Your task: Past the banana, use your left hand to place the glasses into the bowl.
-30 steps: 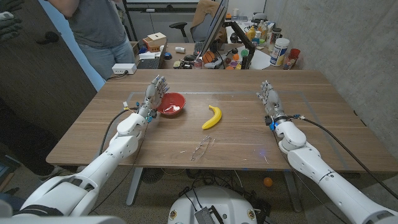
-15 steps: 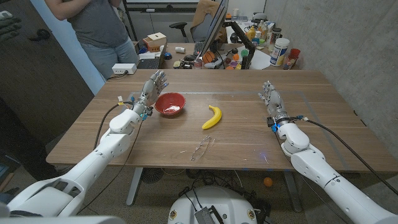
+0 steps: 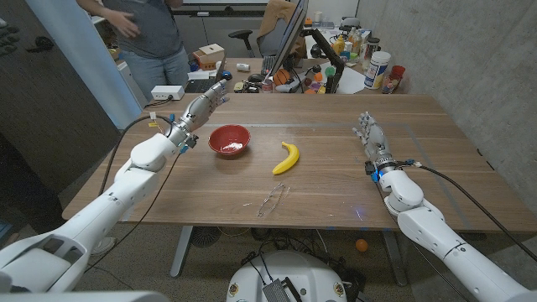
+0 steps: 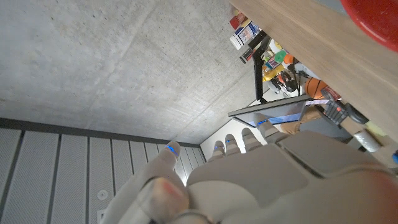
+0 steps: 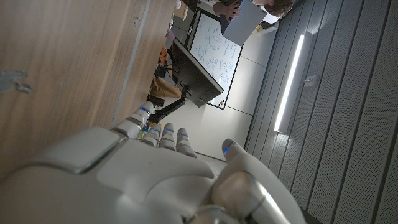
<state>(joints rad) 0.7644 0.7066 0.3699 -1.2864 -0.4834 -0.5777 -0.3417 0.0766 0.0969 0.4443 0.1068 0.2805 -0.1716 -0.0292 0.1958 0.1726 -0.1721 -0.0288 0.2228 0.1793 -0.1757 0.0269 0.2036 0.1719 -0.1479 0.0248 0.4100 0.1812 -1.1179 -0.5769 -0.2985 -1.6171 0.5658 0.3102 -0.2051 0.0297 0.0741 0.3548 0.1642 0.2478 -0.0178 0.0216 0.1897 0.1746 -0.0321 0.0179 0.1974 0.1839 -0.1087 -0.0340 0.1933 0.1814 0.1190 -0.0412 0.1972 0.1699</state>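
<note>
Swinging outward since a second ago, my left hand (image 3: 204,106) has left the bowl (image 3: 229,139) and now hangs beyond its far-left side, fingers spread, holding nothing. My right hand (image 3: 370,134) waits open too. I judge the reach unstarted: the glasses (image 3: 273,200) lie nearer me than the banana (image 3: 287,157).

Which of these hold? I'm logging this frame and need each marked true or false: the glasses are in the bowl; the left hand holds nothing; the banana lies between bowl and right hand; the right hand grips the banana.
1. The glasses are in the bowl. False: they lie on the table near its front edge.
2. The left hand holds nothing. True.
3. The banana lies between the bowl and the right hand. True.
4. The right hand grips the banana. False: it is empty, apart from it.
</note>
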